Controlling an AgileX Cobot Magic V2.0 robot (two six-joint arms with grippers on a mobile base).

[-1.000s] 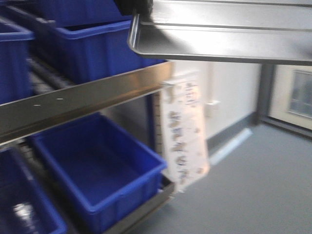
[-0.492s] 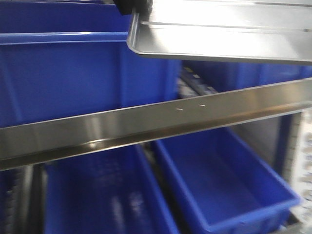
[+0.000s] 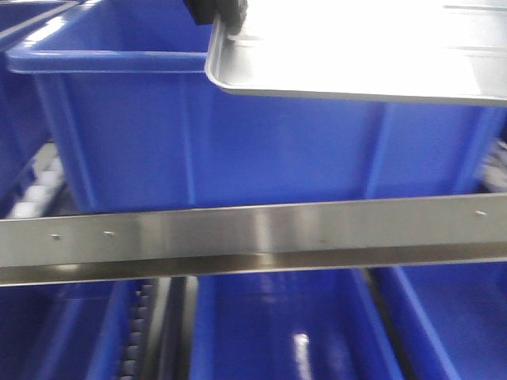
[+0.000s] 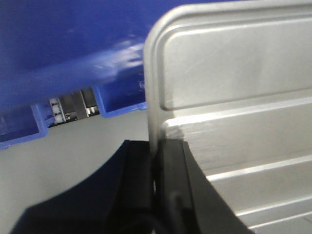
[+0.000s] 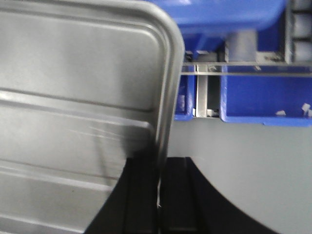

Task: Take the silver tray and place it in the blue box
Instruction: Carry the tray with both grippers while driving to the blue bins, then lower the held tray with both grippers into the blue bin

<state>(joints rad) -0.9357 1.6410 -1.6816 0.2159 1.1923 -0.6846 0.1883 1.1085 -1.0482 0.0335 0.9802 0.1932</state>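
The silver tray (image 3: pixel 356 47) hangs level across the top of the front view, shiny, with a raised rim and rounded corner. My left gripper (image 3: pixel 220 14) is shut on its left rim, with the black fingers (image 4: pixel 170 165) pinching the edge of the tray (image 4: pixel 234 87). My right gripper (image 5: pixel 158 163) is shut on the opposite rim of the tray (image 5: pixel 78 87); it is out of the front view. The blue box (image 3: pixel 238 142), deep with a rolled rim and ribbed sides, stands on the upper shelf right behind and below the tray, and its blurred blue wall (image 4: pixel 68 44) fills the top of the left wrist view.
A steel shelf rail (image 3: pixel 253 237) crosses the front view under the blue box. Lower blue bins (image 3: pixel 277 332) sit beneath the rail, and another blue bin (image 3: pixel 20 119) stands at the left. Rollers (image 3: pixel 36 190) show beside the box. Grey floor (image 5: pixel 243 170) lies below the tray.
The rack has slid right across the front view; wall and floor are gone and the blue box now sits straight ahead. The tray keeps its place in both grippers.
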